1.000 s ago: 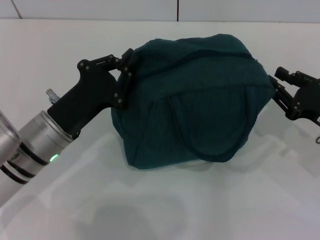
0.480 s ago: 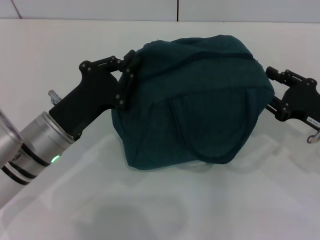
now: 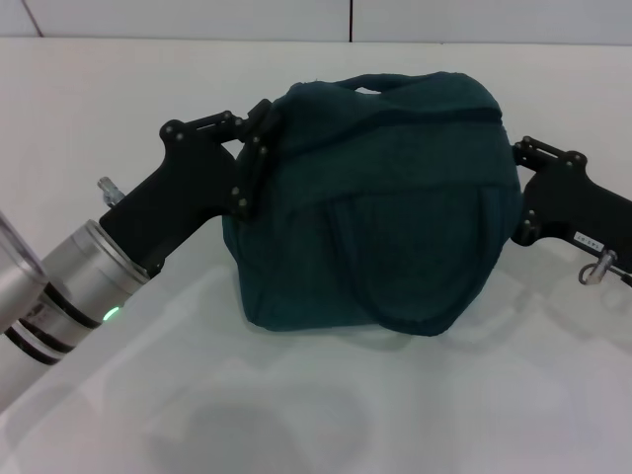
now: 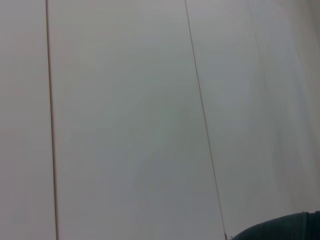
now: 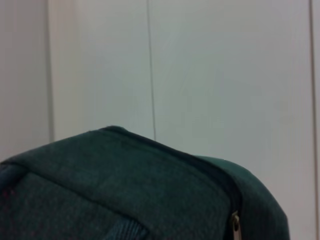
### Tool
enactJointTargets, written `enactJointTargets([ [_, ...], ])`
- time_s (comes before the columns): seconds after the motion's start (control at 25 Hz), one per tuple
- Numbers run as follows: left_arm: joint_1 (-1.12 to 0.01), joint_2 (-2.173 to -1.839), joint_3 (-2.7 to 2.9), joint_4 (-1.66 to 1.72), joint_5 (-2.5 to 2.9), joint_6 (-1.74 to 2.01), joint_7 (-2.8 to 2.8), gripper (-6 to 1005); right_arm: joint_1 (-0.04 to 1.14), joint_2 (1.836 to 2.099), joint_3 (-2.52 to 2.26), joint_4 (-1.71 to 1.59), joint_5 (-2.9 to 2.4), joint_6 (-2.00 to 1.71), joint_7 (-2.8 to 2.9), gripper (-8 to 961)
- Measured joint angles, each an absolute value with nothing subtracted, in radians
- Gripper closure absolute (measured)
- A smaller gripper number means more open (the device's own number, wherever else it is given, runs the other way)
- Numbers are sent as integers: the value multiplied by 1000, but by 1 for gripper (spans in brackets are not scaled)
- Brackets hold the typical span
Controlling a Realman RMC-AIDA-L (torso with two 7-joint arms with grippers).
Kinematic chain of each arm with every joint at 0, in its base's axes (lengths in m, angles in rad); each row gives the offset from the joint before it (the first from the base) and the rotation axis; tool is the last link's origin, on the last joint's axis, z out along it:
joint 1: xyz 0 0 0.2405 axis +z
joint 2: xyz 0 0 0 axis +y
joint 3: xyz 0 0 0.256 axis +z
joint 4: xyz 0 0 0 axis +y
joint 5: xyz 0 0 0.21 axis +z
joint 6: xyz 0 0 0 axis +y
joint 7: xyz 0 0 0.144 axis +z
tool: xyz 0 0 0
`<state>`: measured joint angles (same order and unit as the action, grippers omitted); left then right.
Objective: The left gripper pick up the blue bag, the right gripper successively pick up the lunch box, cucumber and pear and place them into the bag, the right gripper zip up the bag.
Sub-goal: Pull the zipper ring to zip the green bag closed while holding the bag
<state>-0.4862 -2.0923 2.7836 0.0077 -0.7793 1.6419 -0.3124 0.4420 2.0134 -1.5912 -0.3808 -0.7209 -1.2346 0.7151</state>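
White worktop (image 3: 326, 415) spans foreground (glossy, faint reflections); pale panelled wall (image 3: 197, 18) behind, thin dark vertical seams.

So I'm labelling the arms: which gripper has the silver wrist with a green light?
The left gripper, against the bag's left end. The right gripper, at the other end, is all black.

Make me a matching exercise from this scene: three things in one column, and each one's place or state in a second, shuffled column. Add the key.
Things:
1. left end effector
2. right end effector
3. blue bag

Places or states:
A. bulging, sitting on the white table between the two arms
B. at the bag's right end, on an all-black arm
C. at the bag's upper left corner, on a silver wrist with a green light

Pairs: 1-C, 2-B, 3-A
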Motion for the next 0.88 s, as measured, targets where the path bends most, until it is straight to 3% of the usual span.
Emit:
enactJointTargets([
  [0.36,-485,-2092,2781,8,-781,1643,-310,941,415,2014,-1597,-401,-720,-1254,708,463],
  [0.8,-482,-2092,2781,8,-783,1643,-310,939,388,2015,-1589,-402,-700,-1297,665,672],
  [0.88,-480,-2092,2780,8,-784,1643,-310,939,382,2016,-1588,-401,-681,-1315,647,758],
])
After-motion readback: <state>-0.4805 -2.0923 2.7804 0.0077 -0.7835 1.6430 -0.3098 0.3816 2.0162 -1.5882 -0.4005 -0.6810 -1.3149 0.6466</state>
